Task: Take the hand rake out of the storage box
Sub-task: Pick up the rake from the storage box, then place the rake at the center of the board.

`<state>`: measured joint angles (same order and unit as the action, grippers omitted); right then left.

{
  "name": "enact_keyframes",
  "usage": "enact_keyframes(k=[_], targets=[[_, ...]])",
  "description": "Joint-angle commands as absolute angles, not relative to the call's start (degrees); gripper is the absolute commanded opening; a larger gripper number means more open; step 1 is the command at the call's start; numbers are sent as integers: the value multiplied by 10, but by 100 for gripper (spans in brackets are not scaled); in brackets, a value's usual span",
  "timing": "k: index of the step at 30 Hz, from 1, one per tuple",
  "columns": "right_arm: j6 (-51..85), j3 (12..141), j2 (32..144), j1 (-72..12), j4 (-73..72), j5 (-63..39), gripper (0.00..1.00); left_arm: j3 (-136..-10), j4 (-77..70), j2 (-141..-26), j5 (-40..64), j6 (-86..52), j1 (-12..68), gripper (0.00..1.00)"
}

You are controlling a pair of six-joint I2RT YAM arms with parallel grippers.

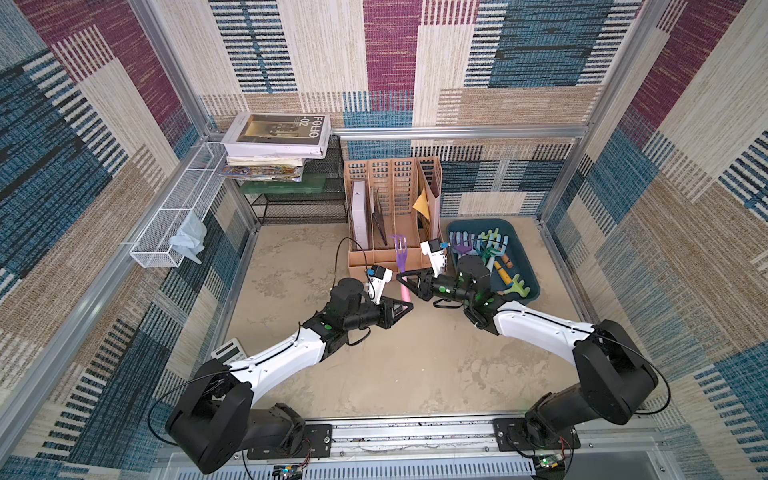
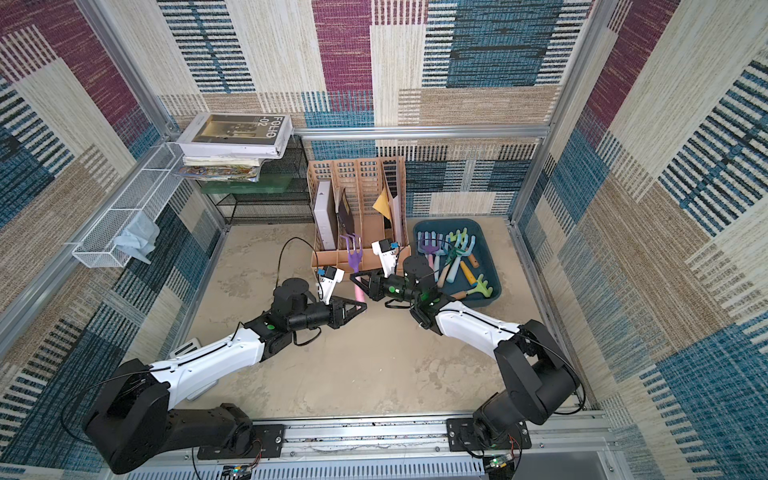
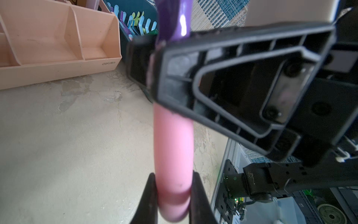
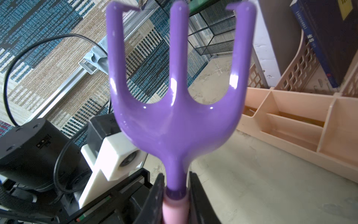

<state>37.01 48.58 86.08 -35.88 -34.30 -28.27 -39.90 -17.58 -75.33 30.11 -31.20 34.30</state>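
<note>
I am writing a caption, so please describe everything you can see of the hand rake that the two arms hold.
The hand rake has a glossy purple head with three long prongs, tips bent, and a pink handle. It looks like plastic. It hangs in the air outside the storage box. The right claw grips the neck, and the left claw grips the handle's end.

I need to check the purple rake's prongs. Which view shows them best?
The right wrist view: the hand rake fills the frame, three prongs close and clear. Both top views show it small; the left wrist view shows mainly its pink handle.
</note>
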Motion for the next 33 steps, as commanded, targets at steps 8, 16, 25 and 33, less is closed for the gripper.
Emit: enact_keyframes(k=[8, 16, 25, 33], targets=[[342, 489, 813, -325, -222, -239, 54, -440, 93, -673, 159, -267, 350, 0], [313, 415, 681, -186, -98, -160, 96, -515, 532, -639, -124, -346, 414, 0], [286, 398, 608, -133, -36, -90, 96, -510, 620, -771, -149, -394, 425, 0], [279, 399, 639, -129, -45, -104, 96, -517, 617, -892, -155, -404, 424, 0]])
